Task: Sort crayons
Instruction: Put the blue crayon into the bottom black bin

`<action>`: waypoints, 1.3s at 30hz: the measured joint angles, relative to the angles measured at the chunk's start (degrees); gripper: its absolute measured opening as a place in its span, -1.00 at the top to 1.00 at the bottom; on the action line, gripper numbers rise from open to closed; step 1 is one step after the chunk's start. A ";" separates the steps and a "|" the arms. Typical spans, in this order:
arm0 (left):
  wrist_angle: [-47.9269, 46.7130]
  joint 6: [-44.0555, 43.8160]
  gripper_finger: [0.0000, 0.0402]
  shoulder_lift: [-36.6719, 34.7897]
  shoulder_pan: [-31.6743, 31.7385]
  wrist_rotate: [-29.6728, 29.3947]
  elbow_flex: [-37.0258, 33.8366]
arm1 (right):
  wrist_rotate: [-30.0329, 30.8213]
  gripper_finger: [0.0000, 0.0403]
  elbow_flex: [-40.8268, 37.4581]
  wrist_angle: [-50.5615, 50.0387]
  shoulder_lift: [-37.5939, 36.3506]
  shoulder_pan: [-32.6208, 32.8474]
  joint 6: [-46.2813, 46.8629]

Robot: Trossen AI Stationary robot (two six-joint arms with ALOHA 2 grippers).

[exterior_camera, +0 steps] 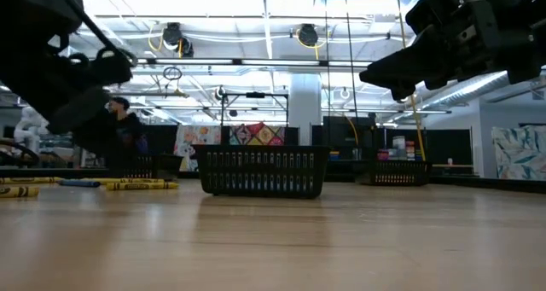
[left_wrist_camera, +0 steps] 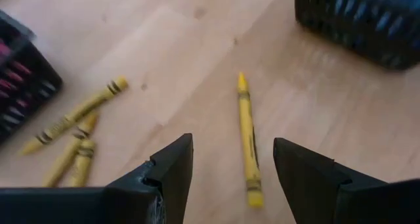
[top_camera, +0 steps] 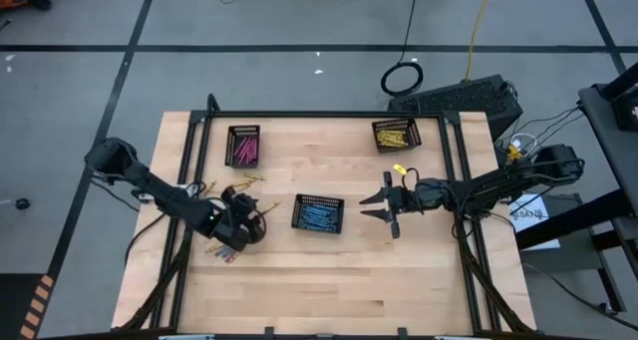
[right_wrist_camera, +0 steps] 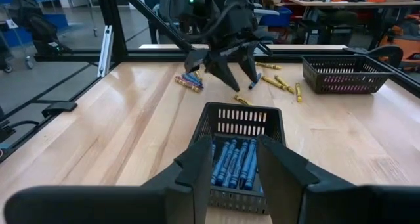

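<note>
Now the left gripper (left_wrist_camera: 233,178) hangs just above the pale wooden bench (top_camera: 329,270), jaws spread wide, a single thin yellow crayon (left_wrist_camera: 247,140) lying flat between them; more yellow crayons (left_wrist_camera: 72,135) lie off to one side. Beyond the right gripper (right_wrist_camera: 230,168), whose half-parted jaws hold nothing, sits a black mesh tray of blue crayons (right_wrist_camera: 233,161)

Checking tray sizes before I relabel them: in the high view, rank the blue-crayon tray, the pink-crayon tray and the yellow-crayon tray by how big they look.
1. Blue-crayon tray, largest.
2. Yellow-crayon tray and pink-crayon tray: too alike to rank.
</note>
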 joint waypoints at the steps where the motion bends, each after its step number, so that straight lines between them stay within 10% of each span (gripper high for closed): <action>1: -0.14 0.03 -0.07 -0.74 -0.15 -1.26 0.02 | 0.00 0.48 0.00 0.02 0.00 0.00 -0.02; 17: -27.12 -38.37 -0.07 -8.67 7.05 7.14 -0.23 | 0.38 0.48 0.00 0.44 -0.02 0.00 0.00; 23: -27.27 -34.93 -0.07 -8.66 8.85 9.27 -1.19 | 0.39 0.48 0.00 0.21 -0.02 0.00 0.12; 33: -22.87 -2.58 -0.07 -8.64 6.09 10.31 -1.19 | 0.39 0.48 0.00 0.20 -0.02 0.00 0.57; 39: -22.76 -4.60 -0.07 -8.64 6.07 9.08 -0.97 | 0.42 0.48 0.00 0.20 -0.02 0.00 0.90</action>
